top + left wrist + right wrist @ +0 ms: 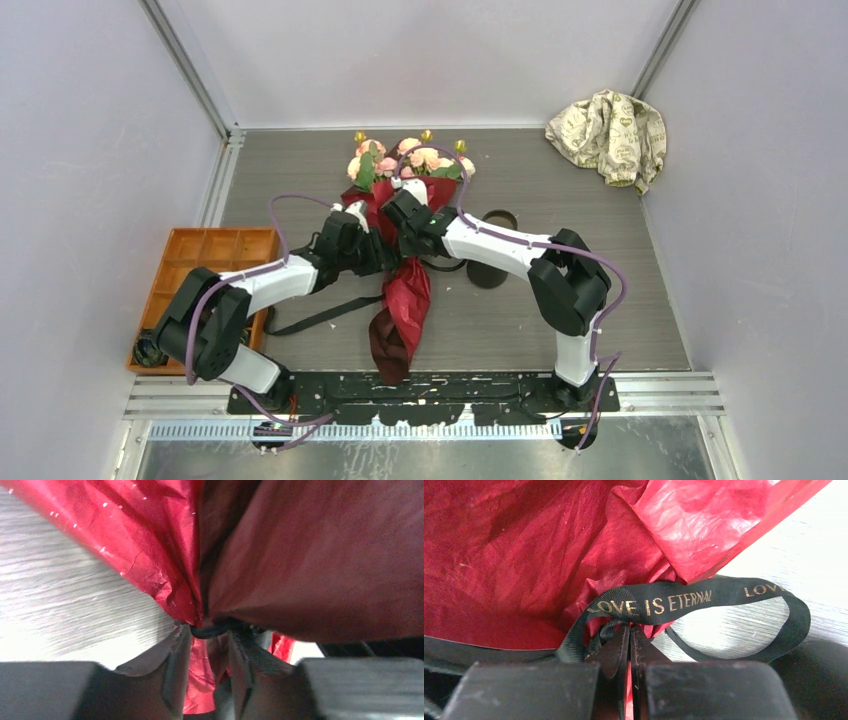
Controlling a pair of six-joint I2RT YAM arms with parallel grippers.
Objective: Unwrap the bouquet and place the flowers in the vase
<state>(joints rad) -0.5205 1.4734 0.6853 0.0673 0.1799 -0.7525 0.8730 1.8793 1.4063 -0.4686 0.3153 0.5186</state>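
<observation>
The bouquet (405,300) lies lengthwise on the worktop (600,290), and both sets of fingers meet at its tied waist. The flowers (415,158) fan out at the far end, and the dark red paper (125,540) trails towards the arm bases. In the left wrist view, the paper gathers into a tight neck bound by a black band, right at the tips of the left fingers (180,650). In the right wrist view, a loop of black ribbon (674,600) with gold lettering curls over the worktop just ahead of the right fingers (621,645). The vase (490,272) is just right of the bouquet, partly hidden by the right arm, and I cannot tell whether it stands or lies. The flowers are in the paper, not in the vase. An orange tray (225,248) with compartments sits at the left edge, with something small and dark near its front corner. The left fingers stand partly apart with crumpled red paper between them, but I cannot tell whether they squeeze it. The right fingers are pressed together, pinching a strand of the ribbon at their tips. A beige cloth (610,135) lies crumpled in the far right corner.
</observation>
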